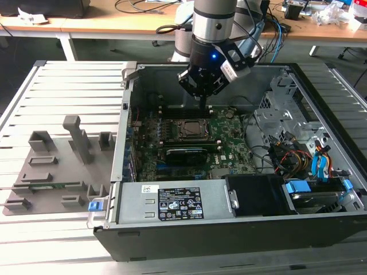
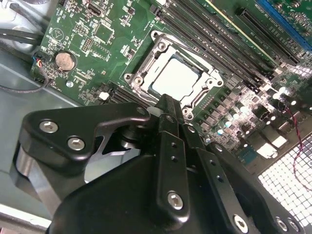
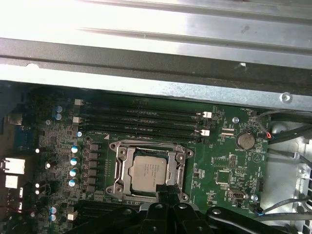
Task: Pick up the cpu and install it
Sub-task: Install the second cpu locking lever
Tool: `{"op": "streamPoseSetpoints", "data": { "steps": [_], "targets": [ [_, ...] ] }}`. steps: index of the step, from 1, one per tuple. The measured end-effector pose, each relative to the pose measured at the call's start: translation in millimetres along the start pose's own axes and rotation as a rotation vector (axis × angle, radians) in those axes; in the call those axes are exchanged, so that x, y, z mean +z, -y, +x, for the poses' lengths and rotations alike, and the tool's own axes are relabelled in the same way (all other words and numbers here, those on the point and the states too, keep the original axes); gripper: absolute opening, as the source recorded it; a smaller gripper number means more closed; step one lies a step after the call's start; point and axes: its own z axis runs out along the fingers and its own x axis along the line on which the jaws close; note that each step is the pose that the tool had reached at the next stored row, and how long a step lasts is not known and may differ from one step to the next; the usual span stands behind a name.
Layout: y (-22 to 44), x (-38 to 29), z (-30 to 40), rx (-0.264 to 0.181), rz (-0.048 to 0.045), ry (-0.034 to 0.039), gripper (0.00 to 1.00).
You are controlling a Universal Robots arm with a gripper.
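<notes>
The small flat square cpu with its silver-grey metal top (image 3: 148, 173) lies seated in the square metal-framed socket (image 3: 117, 168) on the green motherboard (image 1: 229, 143), inside the open black computer case (image 1: 229, 235) that lies on its side on a slatted metal table (image 1: 51, 86). In the second wrist view the same chip (image 2: 176, 79) sits flat inside the socket frame (image 2: 139, 80), level with the frame around it. The black gripper (image 3: 166, 189) hangs over the socket's edge, its fingers pressed together into one narrow tip that pinches nothing; in the second wrist view that tip (image 2: 168, 103) stands right at the rim of the chip, though contact cannot be told. In the exterior view the gripper (image 1: 203, 103) hangs from the silver-and-black arm just above the far part of the board, near the case's back wall. Long black memory slots (image 3: 141, 122) run beside the socket, and a round silver coin battery (image 3: 245, 141) sits on the board nearby. On the exterior view's left, a grey moulded fixture tray (image 1: 54, 177) rests on the table beside the case.
</notes>
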Motion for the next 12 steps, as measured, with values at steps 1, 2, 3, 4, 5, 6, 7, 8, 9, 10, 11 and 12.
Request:
{"op": "streamPoseSetpoints", "data": {
  "steps": [1,2,3,4,5,6,7,8,9,10,11,12],
  "targets": [
    [0.0,-0.1,0.0,0.0,0.0,0.0,0.11],
    [0.0,-0.1,0.0,0.0,0.0,0.0,0.11],
    [0.0,-0.2,0.0,0.0,0.0,0.0,0.11],
    [0.0,-0.2,0.0,0.0,0.0,0.0,0.11],
    [0.0,-0.2,0.0,0.0,0.0,0.0,0.11],
    [0.1,-0.3,0.0,0.0,0.0001,-0.0001,0.11],
    [0.6,-0.4,0.0,0.0,0.0004,-0.0002,0.11],
    [2.0,-0.2,0.1,0.0,-0.0001,0.0,0.11],
    [3.9,-0.1,0.3,0.0,-0.0001,0.0,0.11],
    [5.3,0.0,0.5,0.0,-0.0002,0.0,0.11],
    [7.7,0.1,0.7,0.0,-0.0008,0.0,0.11],
    [12.8,0.3,1.2,0.0,-0.0019,0.0002,0.11]
  ]
}}
